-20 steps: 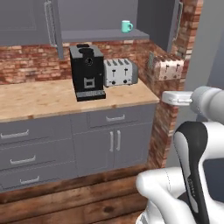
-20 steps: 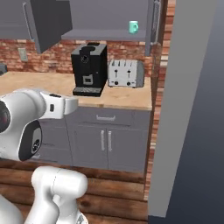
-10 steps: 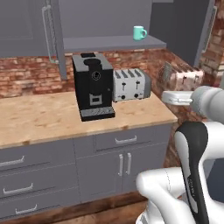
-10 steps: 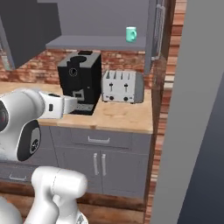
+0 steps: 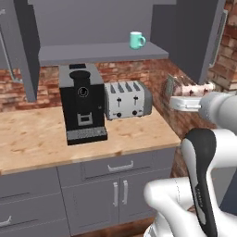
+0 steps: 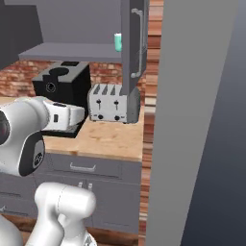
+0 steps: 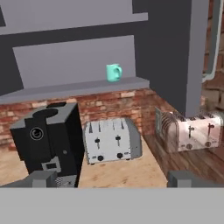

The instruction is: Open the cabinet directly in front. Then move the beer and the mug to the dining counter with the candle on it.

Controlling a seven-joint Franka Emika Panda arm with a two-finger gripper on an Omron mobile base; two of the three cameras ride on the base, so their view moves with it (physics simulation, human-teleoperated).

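From the left base view, the cabinet (image 5: 185,32) stands open, both doors swung wide, so the first step looks done; the mug (image 5: 136,40) sits alone toward the right of the inner shelf, untouched, and I see no beer bottle beside it — that half of the job looks already handled or simply out of sight. Below, on the wood worktop (image 5: 32,139), a black coffee machine (image 5: 82,104) stands left of a silver toaster (image 5: 126,99), both directly under the shelf. From the right base view, the open right door (image 6: 133,48) hangs in front of the mug (image 6: 117,42), leaving just a sliver of teal showing; that door edge could crowd a reach from this side. In the hand view, the gripper (image 7: 113,179) is spread wide with nothing between its tips, well short of the mug (image 7: 113,72), which sits high and far on the shelf. The dining counter and candle lie elsewhere, so the carry remains.
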